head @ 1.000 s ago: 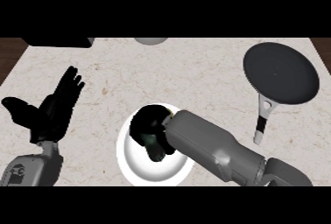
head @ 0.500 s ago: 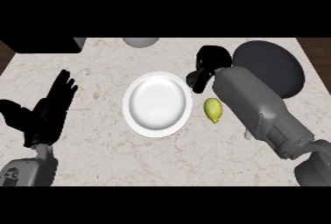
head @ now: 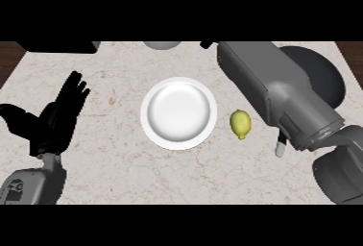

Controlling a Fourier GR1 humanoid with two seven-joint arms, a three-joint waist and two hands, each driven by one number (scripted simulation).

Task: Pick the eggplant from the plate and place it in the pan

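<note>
The white plate lies in the middle of the counter with nothing on it. No eggplant shows anywhere. The dark round pan sits at the far right, largely covered by my grey right forearm, and its pale handle pokes out below the arm. Only a black sliver of my right hand shows at the counter's far edge, left of the pan; what it holds is hidden. My left hand rests open at the left, fingers up, well clear of the plate.
A yellow lemon lies just right of the plate, next to my right forearm. A grey rounded object and a dark block sit along the far edge.
My right arm has lifted off the plate and swung up and to the right, towards the far edge beside the pan. The plate now shows bare. The left hand has stayed put.
</note>
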